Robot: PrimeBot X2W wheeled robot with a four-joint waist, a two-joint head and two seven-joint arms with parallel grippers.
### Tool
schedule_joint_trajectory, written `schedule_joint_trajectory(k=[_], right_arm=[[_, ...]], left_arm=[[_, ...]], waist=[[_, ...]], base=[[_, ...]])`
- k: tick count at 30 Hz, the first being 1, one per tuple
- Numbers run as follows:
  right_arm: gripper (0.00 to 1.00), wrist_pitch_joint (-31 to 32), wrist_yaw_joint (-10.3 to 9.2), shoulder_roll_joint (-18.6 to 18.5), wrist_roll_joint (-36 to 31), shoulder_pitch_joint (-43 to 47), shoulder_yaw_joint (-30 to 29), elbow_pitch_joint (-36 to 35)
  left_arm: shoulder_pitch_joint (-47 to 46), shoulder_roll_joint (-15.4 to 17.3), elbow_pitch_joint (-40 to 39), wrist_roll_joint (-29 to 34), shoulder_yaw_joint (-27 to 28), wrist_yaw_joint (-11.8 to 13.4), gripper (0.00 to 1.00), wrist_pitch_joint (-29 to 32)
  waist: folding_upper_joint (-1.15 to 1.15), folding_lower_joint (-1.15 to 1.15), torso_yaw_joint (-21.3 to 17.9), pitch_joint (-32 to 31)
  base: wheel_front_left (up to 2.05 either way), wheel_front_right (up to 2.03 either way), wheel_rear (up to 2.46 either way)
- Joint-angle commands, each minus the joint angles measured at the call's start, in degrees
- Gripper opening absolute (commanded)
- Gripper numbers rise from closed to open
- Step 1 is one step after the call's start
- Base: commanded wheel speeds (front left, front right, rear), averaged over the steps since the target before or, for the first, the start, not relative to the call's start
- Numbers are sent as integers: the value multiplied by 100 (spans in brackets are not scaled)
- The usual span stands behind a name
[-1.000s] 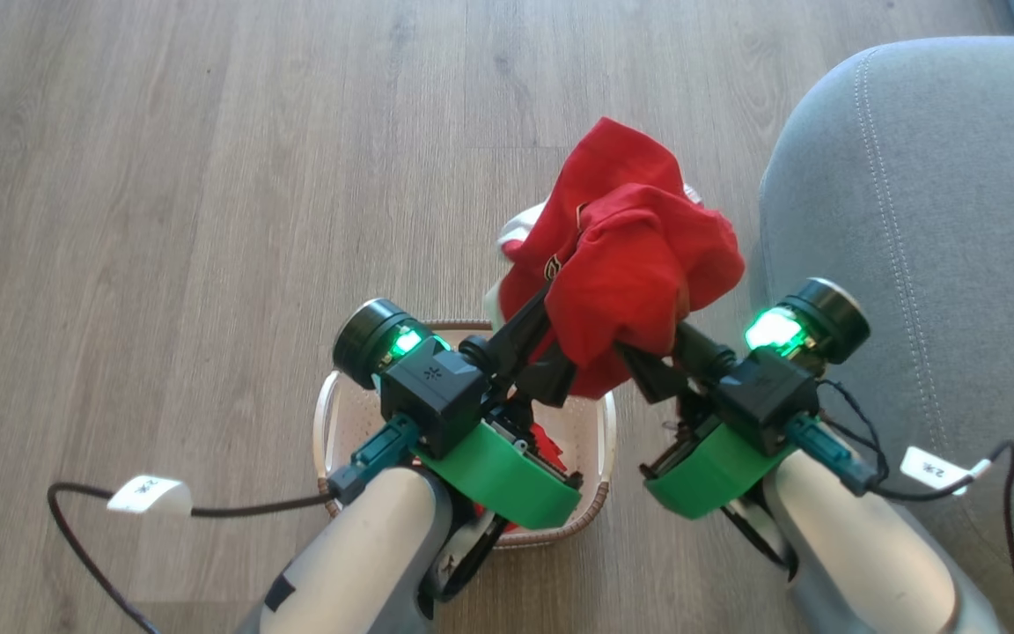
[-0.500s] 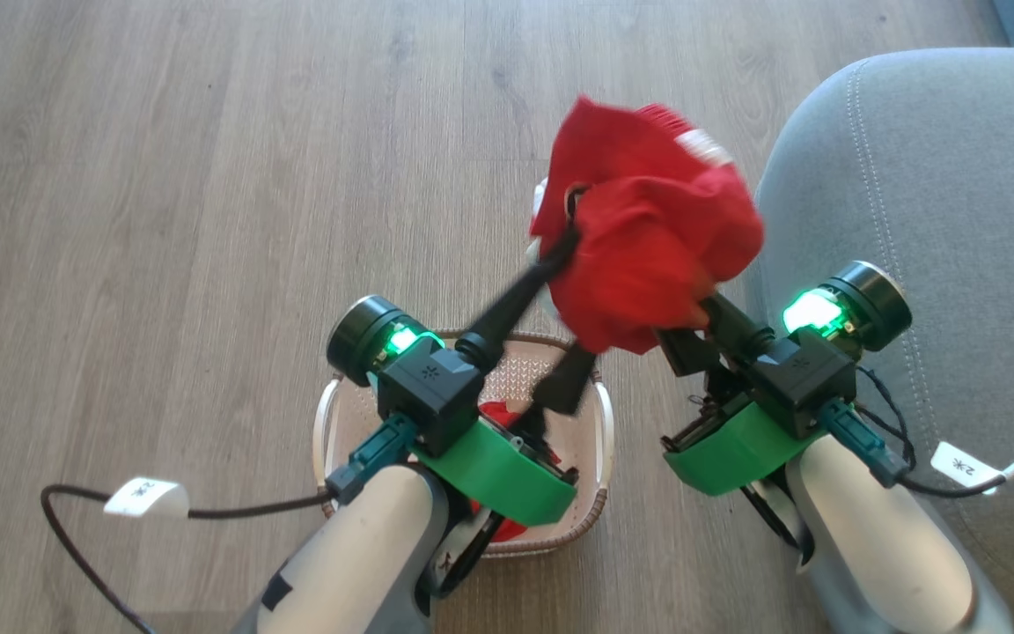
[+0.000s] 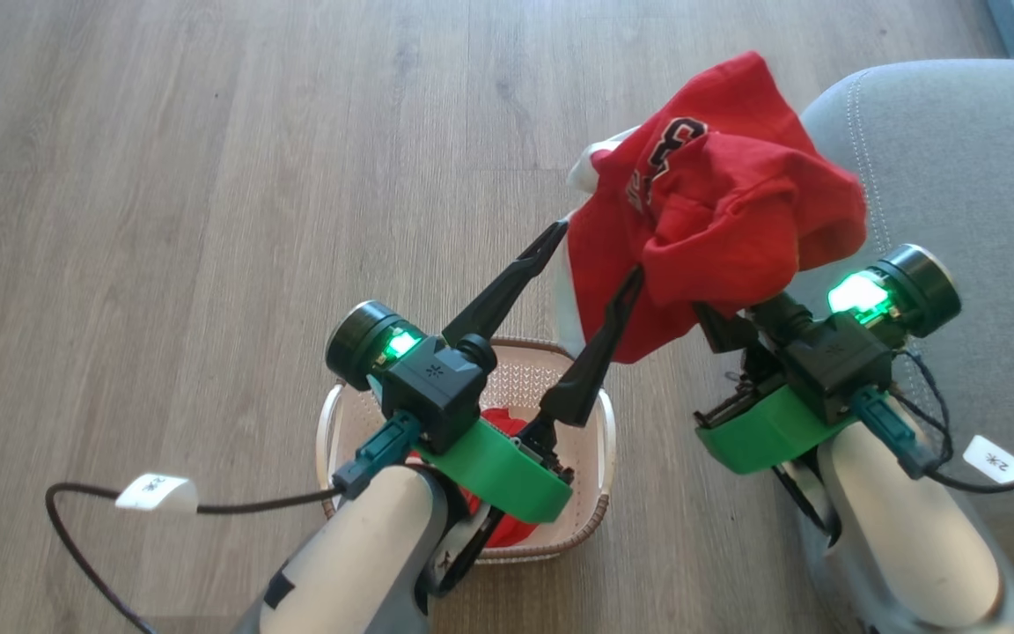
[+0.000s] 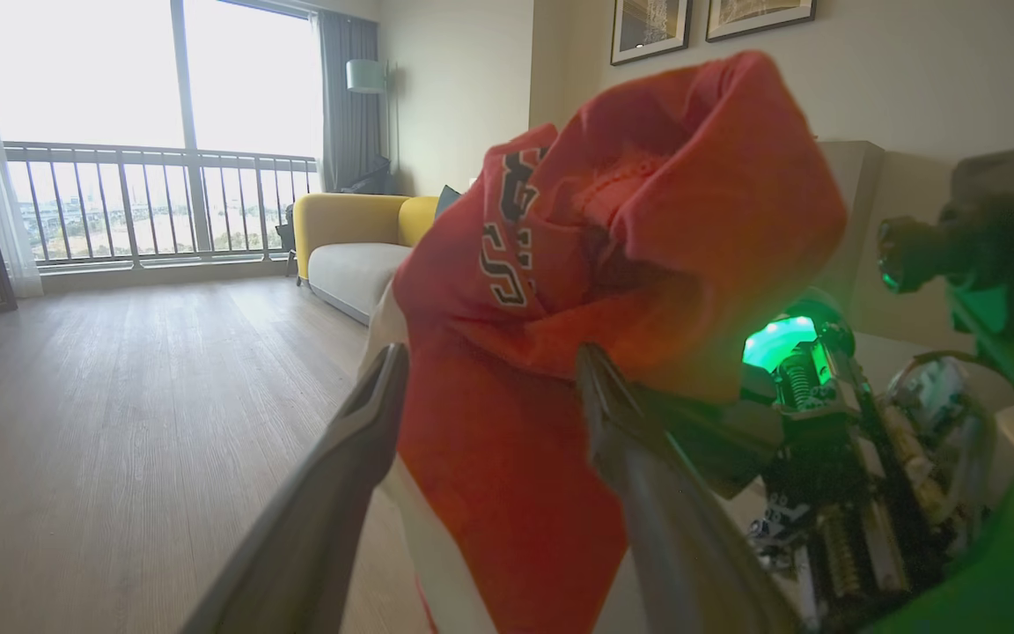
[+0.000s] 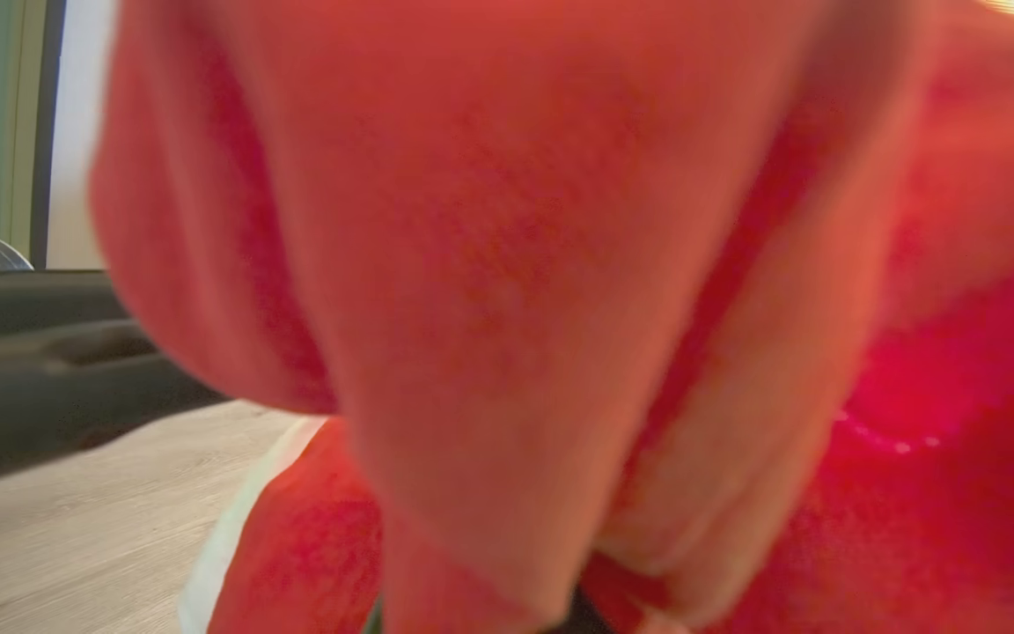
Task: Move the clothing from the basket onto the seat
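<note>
A red garment with white trim and dark lettering hangs bunched in the air, over the floor and the left edge of the grey seat. My right gripper is shut on it from below, its fingertips buried in the cloth. In the right wrist view the garment is pressed close to the lens. My left gripper stands wide open beside the bundle; in the left wrist view the garment hangs just past the spread fingers. Another red garment lies in the cream basket under my left wrist.
Wood-look floor spreads to the left and ahead of the basket. The seat's rounded corner is right beside my right arm. A black cable with a white tag trails from the left arm. A yellow sofa stands far off by the windows.
My left gripper has opened and let go of the garment. The right gripper has carried the bundle up and to the right, toward the seat.
</note>
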Motion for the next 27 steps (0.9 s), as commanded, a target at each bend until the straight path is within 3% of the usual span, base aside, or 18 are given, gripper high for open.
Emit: schedule_joint_trajectory(k=[1, 14, 27], right_arm=[[0, 4, 40, -35, -52, -27, 18, -214], [0, 4, 40, -393, -140, -139, -310, -303], [0, 4, 40, -530, -130, 88, -721, -409]], left_arm=[[-114, 40, -139, 46, 195, 25, 100, -29], [60, 40, 168, 268, 357, 5, 100, -29], [421, 40, 812, 854, 373, -329, 100, -29]], waist=[[0, 0, 4, -9], [0, 0, -9, -4], [0, 0, -102, -92]], base=[[0, 0, 0], [0, 0, 0], [0, 0, 0]])
